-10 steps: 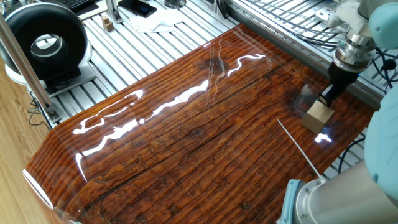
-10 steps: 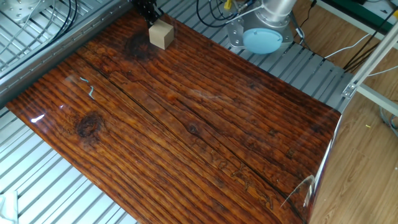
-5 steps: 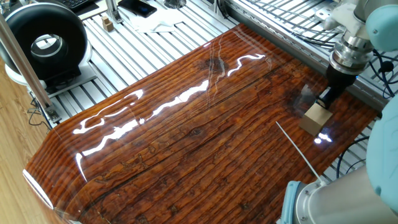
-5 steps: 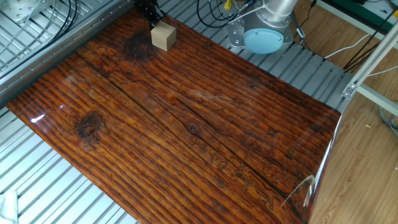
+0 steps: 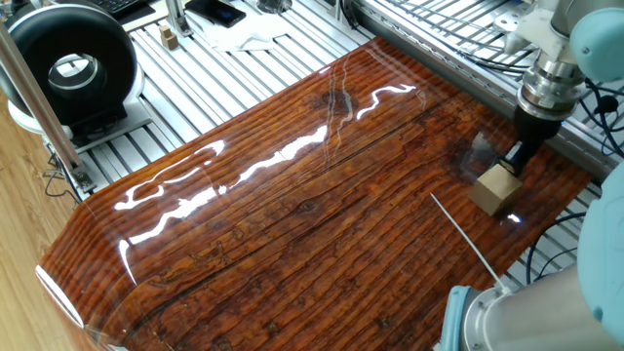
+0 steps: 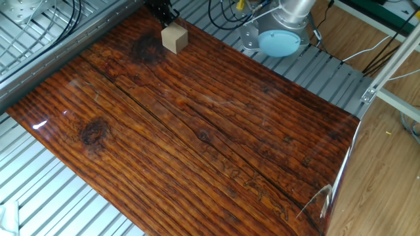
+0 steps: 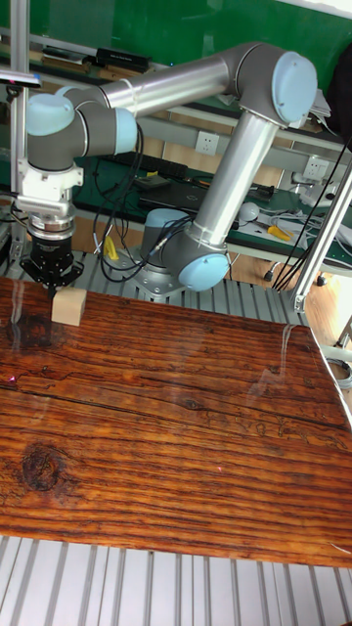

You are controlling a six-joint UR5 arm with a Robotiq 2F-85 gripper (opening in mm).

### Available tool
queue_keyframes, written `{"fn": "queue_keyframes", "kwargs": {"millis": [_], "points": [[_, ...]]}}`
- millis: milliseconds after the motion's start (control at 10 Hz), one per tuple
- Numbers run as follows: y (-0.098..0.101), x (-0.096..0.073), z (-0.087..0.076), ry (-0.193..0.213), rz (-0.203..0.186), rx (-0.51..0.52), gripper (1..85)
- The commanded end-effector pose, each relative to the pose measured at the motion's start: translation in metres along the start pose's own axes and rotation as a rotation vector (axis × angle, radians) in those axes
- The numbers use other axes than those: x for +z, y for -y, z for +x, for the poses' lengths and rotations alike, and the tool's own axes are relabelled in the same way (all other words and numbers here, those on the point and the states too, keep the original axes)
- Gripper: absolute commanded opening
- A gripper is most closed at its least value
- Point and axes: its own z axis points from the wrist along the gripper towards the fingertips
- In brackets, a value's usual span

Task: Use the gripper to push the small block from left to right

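One fixed view: the claw (image 5: 514, 156) sits low at the far right end of the tabletop (image 5: 292, 214), tips against the small block (image 5: 493, 188). Vs 1 s ago the block has slid a bit downward in the picture, toward the board's middle, w/ the claw following — so the push is under way, early stage. Fingers look close together, nothing gripped; can't tell for sure if fully clenched.

The other fixed view: claw (image 6: 161, 12) at the top edge, mostly cropped; block (image 6: 174, 39) just below it, touching. Block is a little further right in this picture than a sec ago — same small shift. Most of the board's length is left to cover.

Tall fixed view: claw (image 7: 53, 273) points straight down, block (image 7: 68, 305) under/just right of it near the tabletop's back-left corner. Judged from here, travel is left to right, as the task wants.

Count: 1 arm, 1 claw, 1 block, 1 tabletop.
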Motion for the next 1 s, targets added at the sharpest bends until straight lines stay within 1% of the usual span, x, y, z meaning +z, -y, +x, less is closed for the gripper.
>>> {"fn": "queue_keyframes", "kwargs": {"millis": [0,300,600,900], "points": [[-0.008,-0.002,-0.006,0.010,-0.008,0.008,1.0],[-0.013,0.001,-0.011,0.017,-0.024,0.010,1.0],[-0.024,-0.002,-0.011,0.013,-0.039,0.021,1.0],[-0.032,-0.001,-0.009,0.011,-0.039,0.026,1.0]]}}
